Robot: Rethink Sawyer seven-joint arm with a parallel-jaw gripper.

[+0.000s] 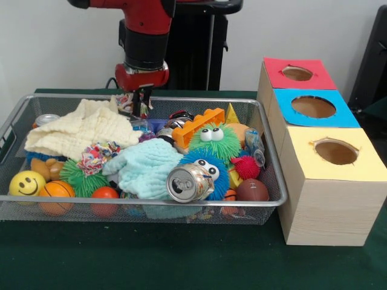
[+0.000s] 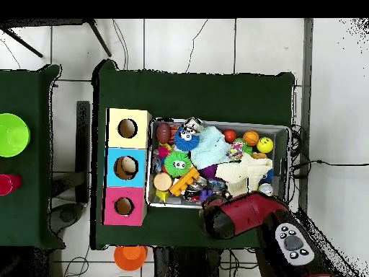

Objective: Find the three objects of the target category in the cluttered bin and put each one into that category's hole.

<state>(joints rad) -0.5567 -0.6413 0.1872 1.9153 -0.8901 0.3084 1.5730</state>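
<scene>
The wire mesh bin [image 1: 145, 203] is full of toys and cloths; it also shows in the overhead view [image 2: 150, 164]. My gripper [image 1: 138, 104] hangs over the bin's far edge, shut on a printed cloth bundle [image 1: 126, 104] held at about rim height. A second printed bundle [image 1: 97, 157] lies between the cream and mint cloths, and it shows in the overhead view [image 2: 235, 151]. I see no third one. The yellow-ringed hole [image 1: 336, 152] is in the nearest wooden box, right of the bin [image 2: 127, 128]. In the overhead view the arm [image 2: 230, 215] hides the gripper.
A cream cloth [image 1: 78, 130], mint cloth [image 1: 145, 166], drink can [image 1: 187, 183], green [image 1: 214, 140] and blue [image 1: 205, 166] fuzzy toys and several balls crowd the bin. The blue-ringed [image 1: 313, 107] and red-ringed [image 1: 297, 73] holes lie beyond the yellow one.
</scene>
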